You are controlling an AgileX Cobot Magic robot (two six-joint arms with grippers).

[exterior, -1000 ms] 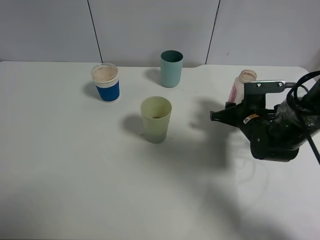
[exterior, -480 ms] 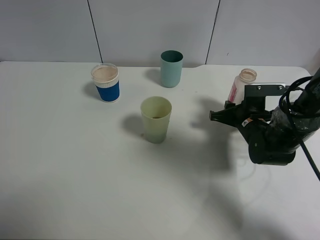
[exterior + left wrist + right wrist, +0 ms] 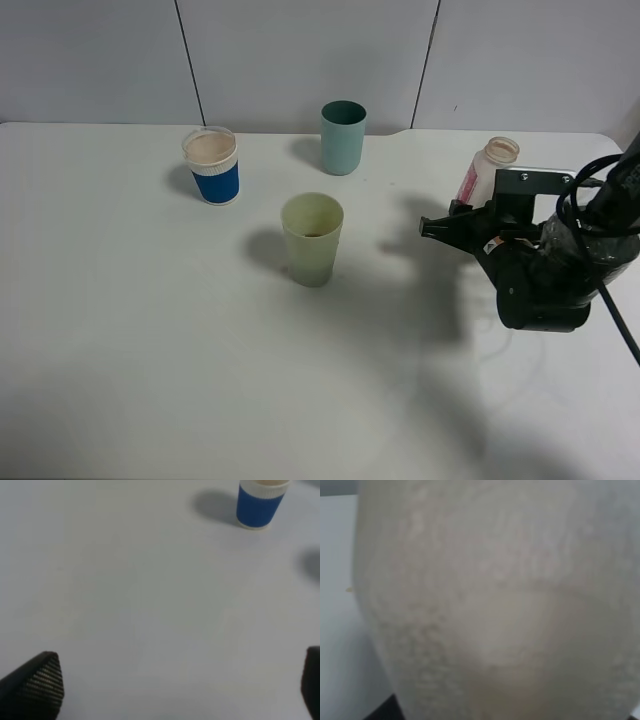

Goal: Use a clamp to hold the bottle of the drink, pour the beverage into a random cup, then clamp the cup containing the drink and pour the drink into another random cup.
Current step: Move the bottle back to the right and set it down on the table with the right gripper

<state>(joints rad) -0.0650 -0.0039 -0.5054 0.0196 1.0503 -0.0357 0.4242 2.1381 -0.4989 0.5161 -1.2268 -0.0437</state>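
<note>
While the white worktop (image 3: 120, 330) carries everything, right hand (image 3: 428, 228) pressed together just in front of the upright bottle (image 3: 482, 172), left hand (image 3: 180, 680) spread wide, teal tumbler (image 3: 343, 137) at the back, pale yellow-green cup (image 3: 312, 250) mid-worktop, blue-and-white cup (image 3: 212, 170) back left, pale beige inside, trace of brown beverage (image 3: 318, 234) in the yellow-green cup's bottom.

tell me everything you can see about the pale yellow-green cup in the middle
The pale yellow-green cup is a plain tapered tumbler, wider at the rim, plastic-looking and slightly translucent. It stands upright and open near the middle of the white table, casting a shadow beside it. A small dark patch shows inside, and its lower part looks darker. Only the table touches it.
</note>
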